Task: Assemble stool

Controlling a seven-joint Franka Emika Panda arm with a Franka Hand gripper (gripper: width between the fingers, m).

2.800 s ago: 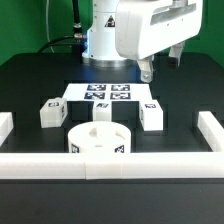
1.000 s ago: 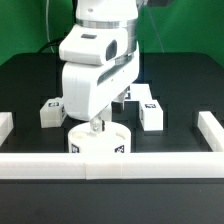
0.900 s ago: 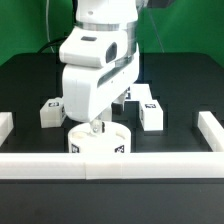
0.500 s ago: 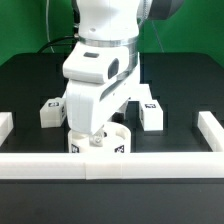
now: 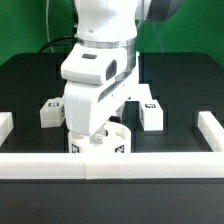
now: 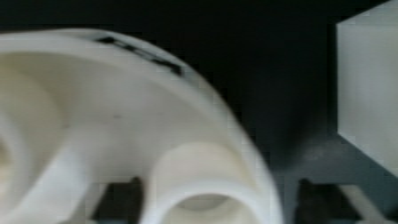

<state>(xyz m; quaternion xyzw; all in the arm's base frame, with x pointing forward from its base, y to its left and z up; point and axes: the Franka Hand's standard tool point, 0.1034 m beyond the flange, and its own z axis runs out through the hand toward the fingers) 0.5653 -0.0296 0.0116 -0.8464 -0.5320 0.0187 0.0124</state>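
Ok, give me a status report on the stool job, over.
Gripper closing on the round seat wall. Seat down by the front rail. Legs apart either side; nothing seen in the way.

We record: seat (image 5: 118, 134), white, with black-and-white square tags on its wall; leg at the exterior view's left (image 5: 50, 111) and leg at its right (image 5: 153, 115), white, tagged alike; table (image 5: 30, 80), black; rails (image 5: 150, 163), white; arm (image 5: 100, 70), white; backdrop (image 5: 30, 20), green
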